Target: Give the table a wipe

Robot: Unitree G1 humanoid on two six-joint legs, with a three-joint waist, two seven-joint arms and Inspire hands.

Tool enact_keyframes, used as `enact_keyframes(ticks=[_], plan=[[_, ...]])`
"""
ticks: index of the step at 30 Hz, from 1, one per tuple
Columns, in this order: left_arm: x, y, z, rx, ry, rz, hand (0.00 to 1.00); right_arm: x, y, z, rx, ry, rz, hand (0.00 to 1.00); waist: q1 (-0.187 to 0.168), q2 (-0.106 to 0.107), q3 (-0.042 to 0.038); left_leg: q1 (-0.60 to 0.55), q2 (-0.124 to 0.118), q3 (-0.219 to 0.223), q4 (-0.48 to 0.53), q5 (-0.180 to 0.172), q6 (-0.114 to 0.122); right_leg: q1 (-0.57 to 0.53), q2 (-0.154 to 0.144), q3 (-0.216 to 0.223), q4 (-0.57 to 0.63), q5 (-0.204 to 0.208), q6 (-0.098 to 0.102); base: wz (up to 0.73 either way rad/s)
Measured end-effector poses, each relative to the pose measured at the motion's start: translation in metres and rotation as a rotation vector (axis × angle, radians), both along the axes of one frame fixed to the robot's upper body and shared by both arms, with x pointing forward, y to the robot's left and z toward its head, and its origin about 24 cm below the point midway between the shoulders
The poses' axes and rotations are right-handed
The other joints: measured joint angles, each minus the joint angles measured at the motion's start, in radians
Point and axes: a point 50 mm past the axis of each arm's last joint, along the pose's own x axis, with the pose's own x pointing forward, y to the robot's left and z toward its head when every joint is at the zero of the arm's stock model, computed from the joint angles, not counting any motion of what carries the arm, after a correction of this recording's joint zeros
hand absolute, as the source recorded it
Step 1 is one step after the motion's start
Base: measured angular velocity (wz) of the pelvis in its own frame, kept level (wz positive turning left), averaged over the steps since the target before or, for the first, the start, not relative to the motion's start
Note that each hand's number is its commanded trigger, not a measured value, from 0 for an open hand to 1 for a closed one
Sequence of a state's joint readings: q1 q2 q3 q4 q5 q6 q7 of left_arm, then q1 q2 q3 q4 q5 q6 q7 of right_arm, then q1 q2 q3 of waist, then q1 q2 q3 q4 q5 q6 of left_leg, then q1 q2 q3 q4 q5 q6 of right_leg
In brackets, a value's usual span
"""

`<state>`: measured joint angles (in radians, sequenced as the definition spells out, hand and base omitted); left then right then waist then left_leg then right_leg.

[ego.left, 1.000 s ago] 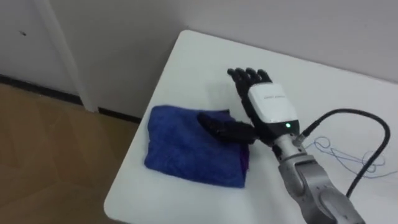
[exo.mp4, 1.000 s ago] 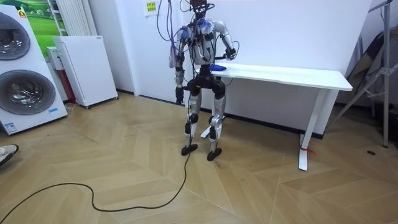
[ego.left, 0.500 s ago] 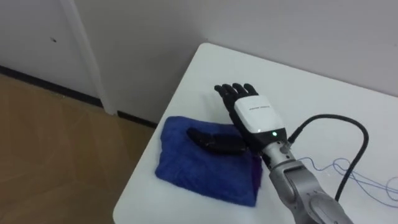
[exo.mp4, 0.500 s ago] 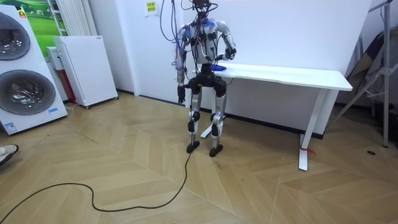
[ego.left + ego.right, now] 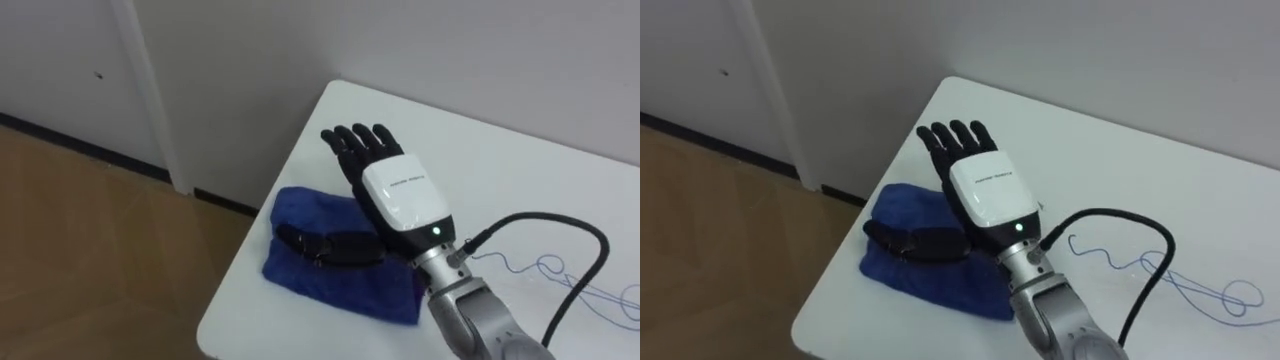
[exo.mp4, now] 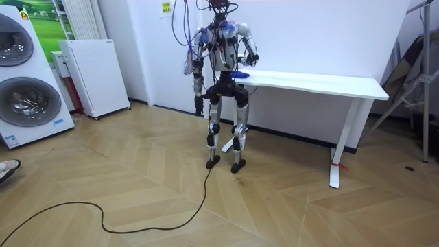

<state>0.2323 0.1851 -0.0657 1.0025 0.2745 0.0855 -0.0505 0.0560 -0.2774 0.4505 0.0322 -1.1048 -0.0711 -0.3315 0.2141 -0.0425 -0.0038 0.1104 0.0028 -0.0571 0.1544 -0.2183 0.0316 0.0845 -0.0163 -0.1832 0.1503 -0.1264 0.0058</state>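
Since 1 second ago the right hand (image 5: 400, 195) has moved further across the blue cloth (image 5: 320, 285) toward the table's left edge, so its thumb (image 5: 325, 245) now lies over the middle of the cloth instead of its right part. The cloth looks about as flat as before. The eye views have also shifted, and in the room view the robot's feet stand a little closer together.

The hand is fully open, raised over the cloth and gripping nothing. Its straight fingers (image 5: 355, 145) reach past the cloth's far edge over the white table (image 5: 500, 170), and the thumb points left across the blue fabric.

The cloth sits at the left end of the table, near the corner. Its left side is just beside the table's left edge, with wooden floor below that edge. To the right the table top runs on, wide and white, and a thin blue scribble (image 5: 548, 268) lies on it well apart from the cloth.

The room view shows the robot standing upright at the left end of the long table (image 6: 309, 84), which stands against a white wall, and the left hand (image 6: 197, 104) hanging at the robot's side. I cannot tell how its fingers are set. At the room view's left, well apart from the robot, stand a washing machine (image 6: 24, 75) and a white cabinet (image 6: 92, 75), with open floor (image 6: 137, 192) between.
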Motion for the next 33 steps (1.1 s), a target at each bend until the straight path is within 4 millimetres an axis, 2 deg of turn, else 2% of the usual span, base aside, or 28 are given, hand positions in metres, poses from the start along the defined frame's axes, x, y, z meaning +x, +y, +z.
enact_keyframes(ticks=[4,12,20,23,26,28,33], plan=[[0.002,-0.001,0.000,-0.003,-0.007,-0.002,0.00,-0.004,0.005,0.005,0.017,-0.010,0.021,0.00,-0.016,0.005,-0.0010,0.002,0.001,0.004,-0.003,0.000,0.000,-0.002,0.001,0.003,0.000,0.000,0.000,-0.03],[0.009,-0.007,-0.001,-0.013,-0.013,-0.037,0.00,-0.019,0.024,0.009,0.041,0.013,0.108,0.00,-0.017,0.000,-0.0029,-0.008,0.002,0.032,-0.006,0.000,0.000,-0.020,0.000,0.005,0.001,0.000,0.000,-0.06],[0.009,-0.010,-0.003,-0.023,0.001,-0.052,0.00,-0.025,0.030,0.003,0.026,0.089,0.147,0.00,-0.018,-0.001,-0.0009,-0.013,0.005,0.055,-0.006,0.000,0.000,-0.031,0.000,0.006,0.001,0.000,0.000,-0.03],[0.009,-0.010,-0.003,-0.021,0.004,-0.056,0.00,-0.031,0.025,-0.009,0.046,0.161,0.124,0.00,-0.021,-0.001,-0.0002,-0.010,0.005,0.055,-0.004,0.000,0.000,-0.025,0.000,0.007,0.000,0.000,0.000,0.03],[0.008,-0.009,-0.003,-0.021,0.005,-0.048,0.00,-0.032,0.020,-0.023,0.049,0.250,0.101,0.00,-0.034,0.003,0.0066,0.000,0.006,0.057,-0.005,0.000,0.000,-0.016,0.000,0.017,0.000,0.000,0.000,0.01],[0.010,-0.009,-0.003,-0.019,0.000,-0.050,0.00,-0.033,0.016,-0.032,0.060,0.312,0.083,0.00,-0.042,0.003,0.0144,-0.001,0.006,0.057,-0.012,-0.001,0.000,-0.017,0.000,0.018,0.000,0.000,0.000,0.00],[0.012,-0.008,-0.003,-0.019,0.002,-0.050,0.00,-0.035,0.008,-0.039,0.019,0.349,0.083,0.00,-0.046,0.006,0.0170,-0.004,0.006,0.062,-0.010,-0.002,0.000,-0.020,0.001,0.020,-0.001,0.000,0.000,-0.01]])
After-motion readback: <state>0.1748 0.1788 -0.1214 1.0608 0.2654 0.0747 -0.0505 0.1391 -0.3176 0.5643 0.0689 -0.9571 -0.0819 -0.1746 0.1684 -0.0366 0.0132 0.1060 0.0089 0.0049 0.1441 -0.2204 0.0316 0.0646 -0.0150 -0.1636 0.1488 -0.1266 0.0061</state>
